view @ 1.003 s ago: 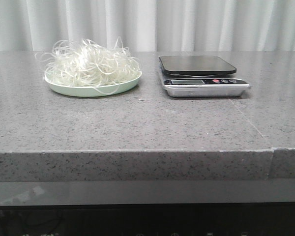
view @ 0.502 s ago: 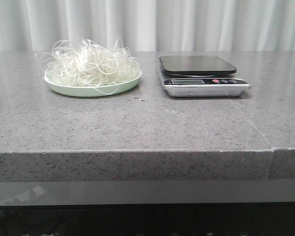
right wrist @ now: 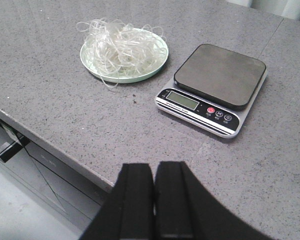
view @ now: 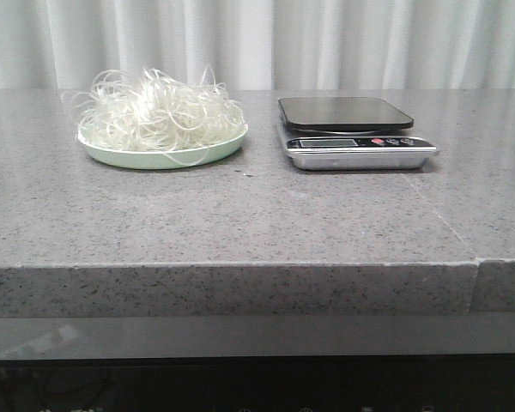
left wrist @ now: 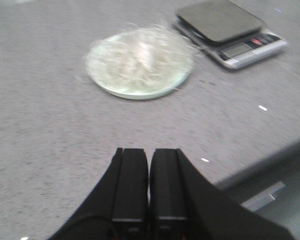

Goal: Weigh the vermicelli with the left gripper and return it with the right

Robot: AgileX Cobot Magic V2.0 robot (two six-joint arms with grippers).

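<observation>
The vermicelli (view: 159, 112) is a fluffy whitish tangle heaped on a pale green plate (view: 159, 157) at the left of the counter. It also shows in the left wrist view (left wrist: 140, 57) and the right wrist view (right wrist: 121, 46). A kitchen scale (view: 352, 130) with a dark empty platform stands to the plate's right, seen too in the right wrist view (right wrist: 215, 87). My left gripper (left wrist: 149, 152) is shut and empty, well back from the plate. My right gripper (right wrist: 155, 167) is shut and empty over the counter's front edge. Neither gripper shows in the front view.
The grey speckled counter (view: 240, 215) has a seam (view: 446, 223) at the right and a front edge (view: 232, 266) with a drop below. White curtains (view: 257, 43) hang behind. The left wrist view is blurred.
Nothing has changed in the front view; the plate, vermicelli and scale stay put.
</observation>
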